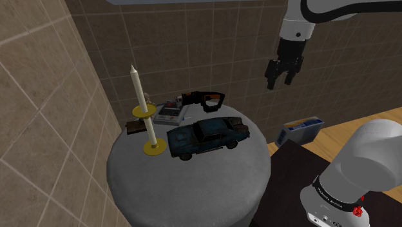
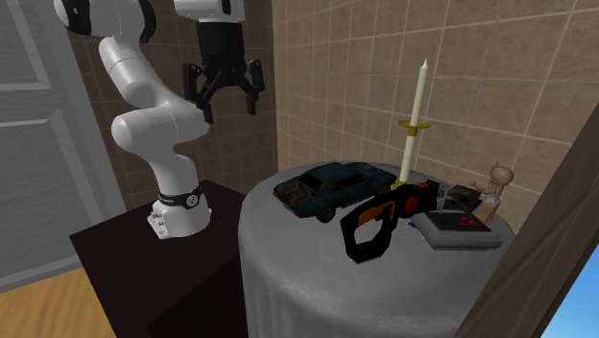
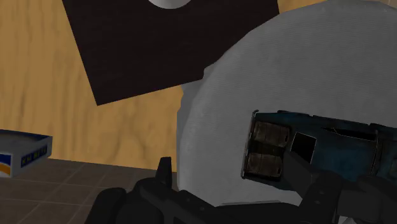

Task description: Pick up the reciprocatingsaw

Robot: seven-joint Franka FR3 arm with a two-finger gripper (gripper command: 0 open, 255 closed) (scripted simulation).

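Your end effector (image 2: 227, 104) is riding nearest the wrist lens, and its fingers are standing wide apart, gripping nothing. It is hanging high in the air, out past the rim of the round grey counter (image 1: 193, 187) at about 2 o'clock in the shoulder view.

Working outward, the dark blue toy car (image 1: 206, 134) is taking up the middle of the top. Beyond it, at roughly 12 o'clock, the reciprocating saw (image 1: 206, 100) is lying flat. It is black with orange patches, its loop handle (image 2: 365, 235) is resting near the rim, and its body is sitting just beside a grey box (image 2: 461, 229). A candle (image 1: 143, 109) on a yellow holder is standing at 9 o'clock.

You are probably dealing with a stiff, fairly heavy tool with a smooth hard shell, its weight bunched in the body. I would be aiming across the narrow body just ahead of the loop, fingers crossing its long axis, so it is not swinging nose-down. Be coming in from above, since the car is sitting in the way.
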